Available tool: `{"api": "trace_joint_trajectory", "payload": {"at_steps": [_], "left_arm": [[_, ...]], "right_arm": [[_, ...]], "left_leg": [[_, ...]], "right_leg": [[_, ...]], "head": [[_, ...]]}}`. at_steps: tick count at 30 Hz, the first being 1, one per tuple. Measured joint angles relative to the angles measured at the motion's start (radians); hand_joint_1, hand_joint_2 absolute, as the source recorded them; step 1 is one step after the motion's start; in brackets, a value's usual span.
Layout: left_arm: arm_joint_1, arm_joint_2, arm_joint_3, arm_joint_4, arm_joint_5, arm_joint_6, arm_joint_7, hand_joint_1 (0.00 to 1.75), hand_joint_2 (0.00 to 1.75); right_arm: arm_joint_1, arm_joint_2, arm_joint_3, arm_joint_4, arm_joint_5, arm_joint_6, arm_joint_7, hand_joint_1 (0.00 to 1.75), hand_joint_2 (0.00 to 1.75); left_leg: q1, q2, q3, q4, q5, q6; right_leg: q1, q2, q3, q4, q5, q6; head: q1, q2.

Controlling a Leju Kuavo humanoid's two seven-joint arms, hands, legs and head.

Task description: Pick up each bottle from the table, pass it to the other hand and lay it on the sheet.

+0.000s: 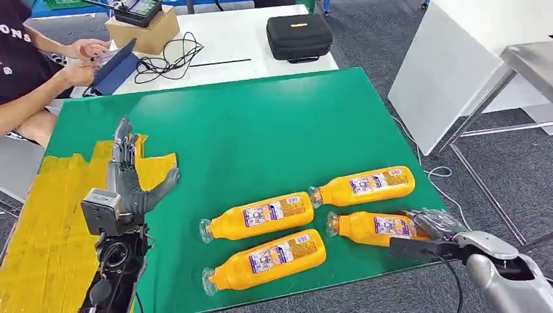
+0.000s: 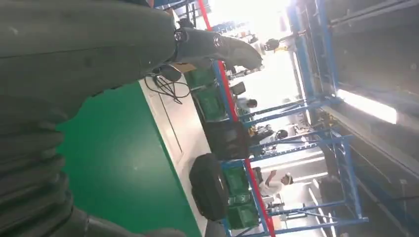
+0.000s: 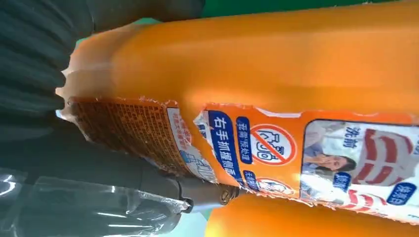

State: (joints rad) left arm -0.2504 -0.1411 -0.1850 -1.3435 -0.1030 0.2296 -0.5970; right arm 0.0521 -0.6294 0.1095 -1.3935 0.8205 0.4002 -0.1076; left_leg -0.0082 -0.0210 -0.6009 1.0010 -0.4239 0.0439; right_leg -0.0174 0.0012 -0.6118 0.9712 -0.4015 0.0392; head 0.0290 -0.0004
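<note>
Right robot hand (image 1: pixel 435 225) grips bottle (image 1: pixel 375 228); left robot hand (image 1: pixel 130 176) open.

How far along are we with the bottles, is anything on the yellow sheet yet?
Nothing is done: the yellow sheet holds no bottle. In hand: the right hand is at the base of the nearest-right bottle, which lies on the green mat. The left hand is open. All four bottles remain.
</note>
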Motion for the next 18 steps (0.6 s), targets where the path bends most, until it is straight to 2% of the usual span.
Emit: {"api": "trace_joint_trajectory", "payload": {"at_steps": [8, 13, 18], "left_arm": [[-0.001, 0.000, 0.000, 0.021, 0.003, -0.003, -0.002, 0.00, 1.75], [0.009, 0.000, 0.002, 0.022, 0.002, -0.003, -0.005, 0.00, 1.75], [0.033, -0.001, 0.014, 0.022, -0.007, -0.006, -0.010, 0.00, 1.75]], "right_arm": [[0.033, -0.021, 0.012, -0.031, -0.029, 0.002, 0.031, 1.75, 1.75], [0.032, -0.001, 0.021, -0.031, -0.001, -0.112, -0.029, 1.75, 1.75], [0.041, 0.089, 0.016, -0.042, 0.051, -0.251, -0.086, 1.75, 1.75]], "left_leg": [[0.000, 0.000, 0.001, 0.000, 0.000, 0.000], [0.000, 0.001, 0.001, 0.000, -0.002, -0.001], [0.000, 0.004, 0.002, 0.000, -0.002, -0.001]], "right_leg": [[0.000, 0.000, 0.001, 0.000, -0.001, 0.001], [0.000, 0.002, 0.001, 0.000, -0.001, 0.001], [0.000, 0.004, 0.001, 0.000, 0.000, 0.001]], "head": [[0.000, 0.000], [0.000, 0.000], [0.000, 0.000]]}}
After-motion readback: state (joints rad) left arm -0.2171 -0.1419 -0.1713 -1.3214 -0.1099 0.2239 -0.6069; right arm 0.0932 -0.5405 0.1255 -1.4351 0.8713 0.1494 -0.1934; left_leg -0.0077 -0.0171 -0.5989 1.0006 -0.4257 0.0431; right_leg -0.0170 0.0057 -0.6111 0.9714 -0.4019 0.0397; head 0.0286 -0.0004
